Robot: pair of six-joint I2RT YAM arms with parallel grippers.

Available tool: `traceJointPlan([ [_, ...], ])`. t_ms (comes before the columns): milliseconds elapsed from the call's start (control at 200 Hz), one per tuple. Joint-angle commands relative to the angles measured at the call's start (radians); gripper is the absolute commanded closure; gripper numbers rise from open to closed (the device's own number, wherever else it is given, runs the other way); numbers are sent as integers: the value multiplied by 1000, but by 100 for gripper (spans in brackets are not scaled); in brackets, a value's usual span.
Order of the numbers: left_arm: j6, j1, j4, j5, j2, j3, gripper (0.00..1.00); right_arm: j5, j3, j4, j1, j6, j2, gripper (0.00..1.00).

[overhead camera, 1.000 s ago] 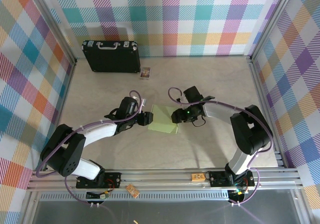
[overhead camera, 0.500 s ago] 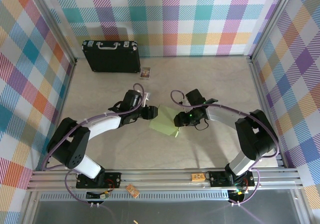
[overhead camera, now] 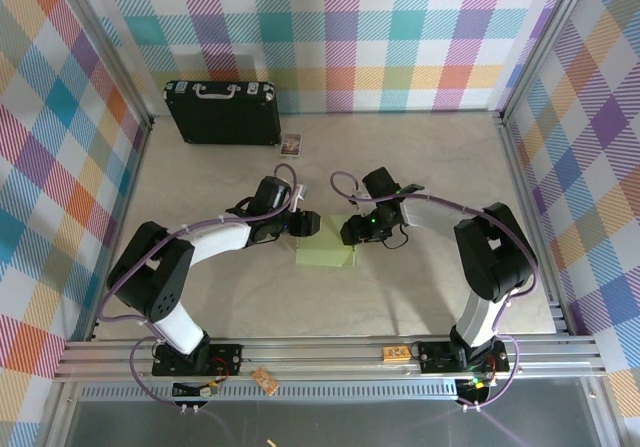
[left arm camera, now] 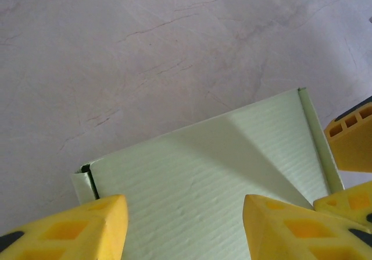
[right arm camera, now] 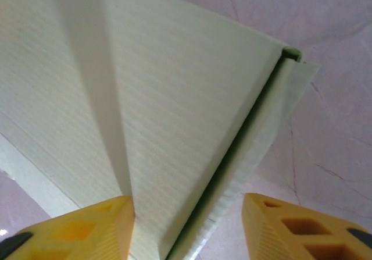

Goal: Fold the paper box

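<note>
From above, the paper box [overhead camera: 325, 256] lies flat on the worktop [overhead camera: 430, 167], on the arm-base side of both jaws. Your left gripper [overhead camera: 306, 225] sits at its far left corner and your right gripper [overhead camera: 350, 233] at its far right.

At the left wrist, your jaws stand apart, and the box's ribbed panel [left arm camera: 221, 173] spans the gap beneath them.

At the right wrist, your jaws are apart too, and the box's folded edge [right arm camera: 250, 120] runs into the gap between them.
</note>
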Motion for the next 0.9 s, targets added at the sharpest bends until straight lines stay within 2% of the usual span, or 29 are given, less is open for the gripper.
traceJointPlan([
  [0, -22, -11, -162, -39, 41, -8, 45, 35, 7, -26, 3, -11, -30, 43],
  [165, -47, -11, -165, -52, 30, -10, 46, 88, -42, -67, 4, 28, -141, 39],
  [345, -57, -15, -178, -57, 8, -5, 46, 9, -175, -20, 13, 99, -275, 40],
  [450, -64, -18, -186, -53, -9, 0, 46, -26, -197, 9, 21, 113, -269, 40],
  [895, -85, -28, -248, -61, -157, 18, 44, 9, -125, 24, 22, 127, -233, 42],
])
